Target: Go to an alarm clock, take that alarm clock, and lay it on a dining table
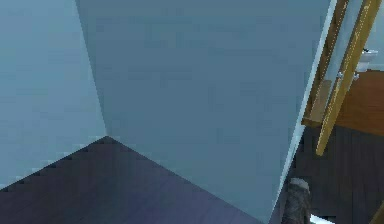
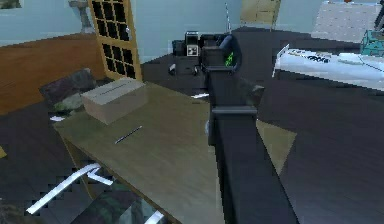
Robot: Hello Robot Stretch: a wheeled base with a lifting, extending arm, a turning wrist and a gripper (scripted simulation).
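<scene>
In the arm side view my arm (image 2: 238,150) rises as a dark bar over the right part of an olive-brown table (image 2: 165,160). At its far end are the white marker squares (image 2: 190,46) and the gripper (image 2: 203,62), seen against dark floor beyond the table's far edge. A small blue and green blob (image 2: 229,55) sits far off at the top right. Its shape is too small to name. I cannot make out the fingers' tips, so I cannot tell whether the gripper holds anything.
On the table lie a cardboard box (image 2: 112,100) and a thin pen-like stick (image 2: 127,135). A dark chair (image 2: 65,92) and a white chair (image 2: 75,187) stand by it. A white table (image 2: 325,62) is at the right. Walls meet in a corner (image 1: 105,130) ahead, with a wooden door frame (image 1: 335,90).
</scene>
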